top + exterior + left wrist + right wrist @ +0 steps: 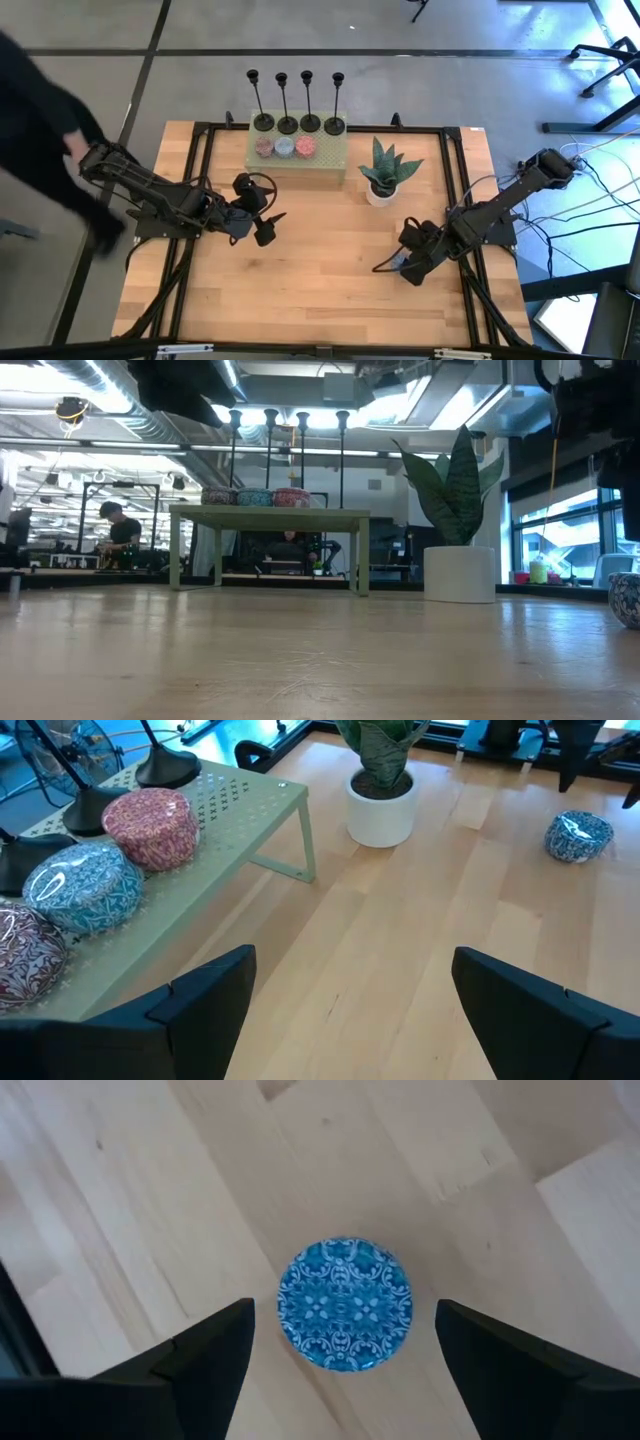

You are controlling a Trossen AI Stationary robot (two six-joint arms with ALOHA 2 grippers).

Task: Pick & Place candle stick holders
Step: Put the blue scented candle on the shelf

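Observation:
Four black candlestick holders [298, 122] stand in a row by their round bases on the far edge of a green perforated stand [330, 160]. They also show in the low view [285, 430], and some of their bases show in the left wrist view [165, 765]. My left gripper [268, 228] is open and empty above the table's middle left, facing the stand [350, 970]. My right gripper [405, 268] is open at the near right. It points down, with a finger on either side of a blue patterned round tin [345, 1318] on the table, touching nothing.
Three patterned round tins [284, 148] sit on the stand in front of the holders. A green plant in a white pot [383, 175] stands right of the stand. A person in dark clothes [40, 120] is beside the table's left edge. Bare wood lies at the near middle.

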